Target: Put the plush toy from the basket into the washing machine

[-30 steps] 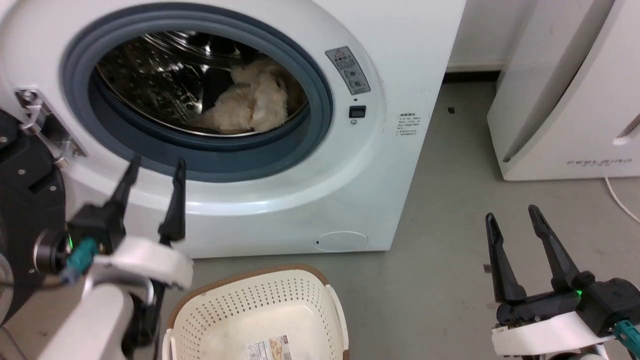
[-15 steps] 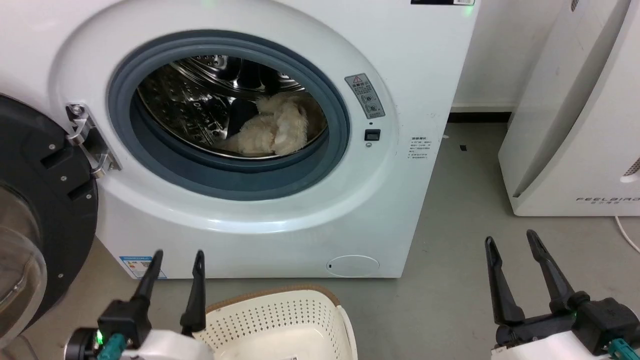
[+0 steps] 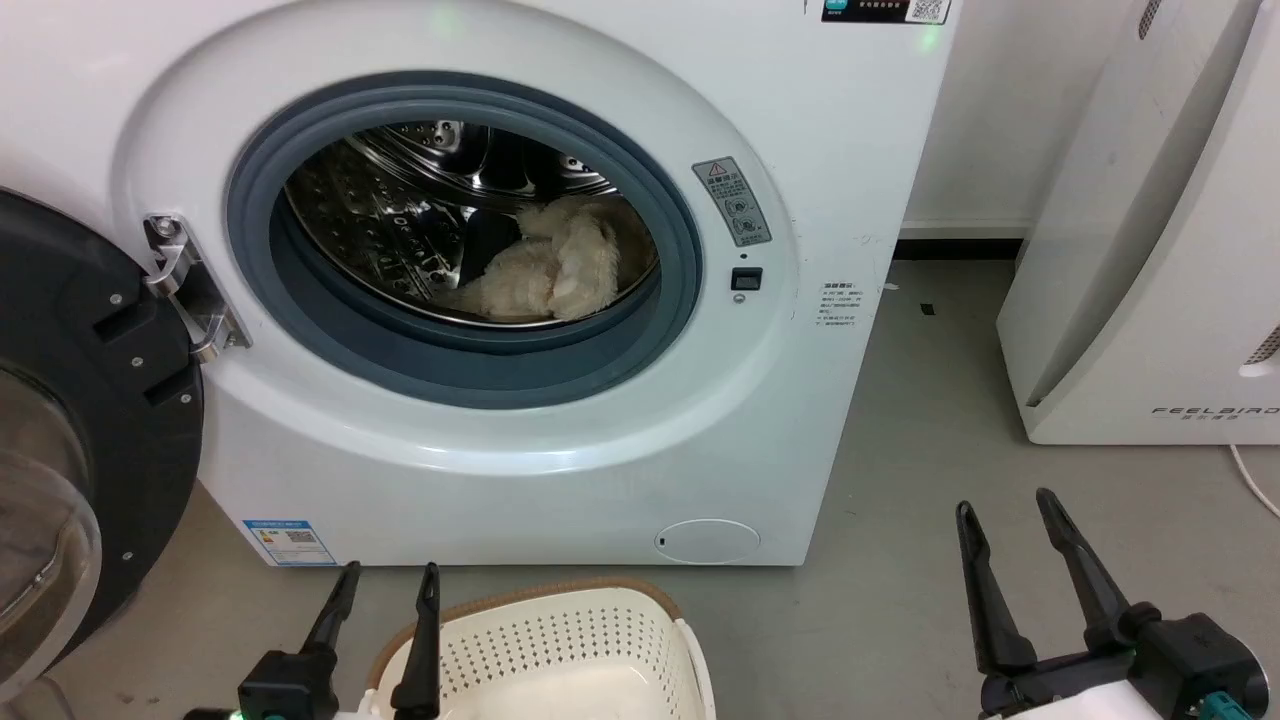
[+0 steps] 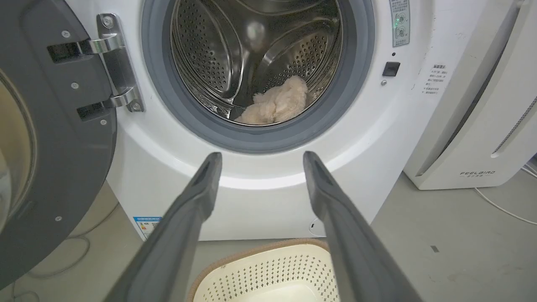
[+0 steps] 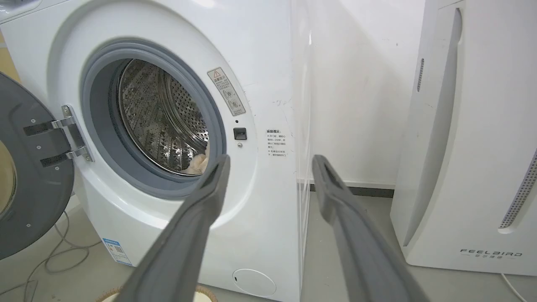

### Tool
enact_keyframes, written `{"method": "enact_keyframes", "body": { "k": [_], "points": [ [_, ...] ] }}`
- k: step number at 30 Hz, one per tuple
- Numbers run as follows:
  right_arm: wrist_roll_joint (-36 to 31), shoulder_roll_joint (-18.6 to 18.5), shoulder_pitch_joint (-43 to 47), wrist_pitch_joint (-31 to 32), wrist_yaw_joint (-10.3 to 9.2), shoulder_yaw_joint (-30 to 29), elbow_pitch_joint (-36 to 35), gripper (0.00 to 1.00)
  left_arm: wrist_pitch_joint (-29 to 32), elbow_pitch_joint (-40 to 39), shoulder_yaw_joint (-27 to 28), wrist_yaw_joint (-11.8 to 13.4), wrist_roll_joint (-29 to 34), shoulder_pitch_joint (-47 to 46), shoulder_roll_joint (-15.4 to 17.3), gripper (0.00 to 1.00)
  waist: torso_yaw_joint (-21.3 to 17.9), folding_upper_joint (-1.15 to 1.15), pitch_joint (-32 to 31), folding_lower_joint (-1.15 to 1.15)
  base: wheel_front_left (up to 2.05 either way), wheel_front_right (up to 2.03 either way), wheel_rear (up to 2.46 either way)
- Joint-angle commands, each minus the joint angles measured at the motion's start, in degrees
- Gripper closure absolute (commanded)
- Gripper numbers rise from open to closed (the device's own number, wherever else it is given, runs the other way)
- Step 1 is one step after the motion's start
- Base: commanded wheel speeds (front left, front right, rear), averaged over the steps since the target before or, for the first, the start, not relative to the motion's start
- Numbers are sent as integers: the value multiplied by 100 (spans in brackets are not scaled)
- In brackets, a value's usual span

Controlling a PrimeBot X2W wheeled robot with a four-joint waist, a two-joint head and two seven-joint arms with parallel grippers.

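A white, slanted plastic appliance lettered FEELBIRD (image 3: 1150,250) is pictured standing on a grey concrete floor (image 3: 930,480) before a white wall (image 3: 980,120) edged with dark skirting (image 3: 960,248). A thin white cable (image 3: 1250,478) is trailed beside its base.

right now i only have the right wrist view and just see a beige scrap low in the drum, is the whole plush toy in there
observer: Yes. The head view shows the whole plush toy lying low inside the washing machine.
operator: any toy in the basket
observer: None shows in the part of the basket that the head view catches; its near end is cut off.
operator: left gripper holding anything
observer: No. The left gripper is open and holds nothing, by the basket's rim.
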Motion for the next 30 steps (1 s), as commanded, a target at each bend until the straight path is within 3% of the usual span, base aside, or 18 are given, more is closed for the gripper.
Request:
{"method": "enact_keyframes", "body": {
  "k": [1,2,30],
  "points": [
    [33,-1,70,-24,-5,12,35,0,-25,29,52,-47,51,92,-48,0,-9,0,-3,1,0,0,0],
    [33,-1,70,-24,-5,17,46,100,-25,44,66,-76,64,106,-69,100,-15,0,-4,1,0,0,0],
    [-141,0,-84,289,-1,-34,54,100,295,-73,327,-228,407,-51,-315,100,-17,0,-9,1,0,0,0]
  ]
}}
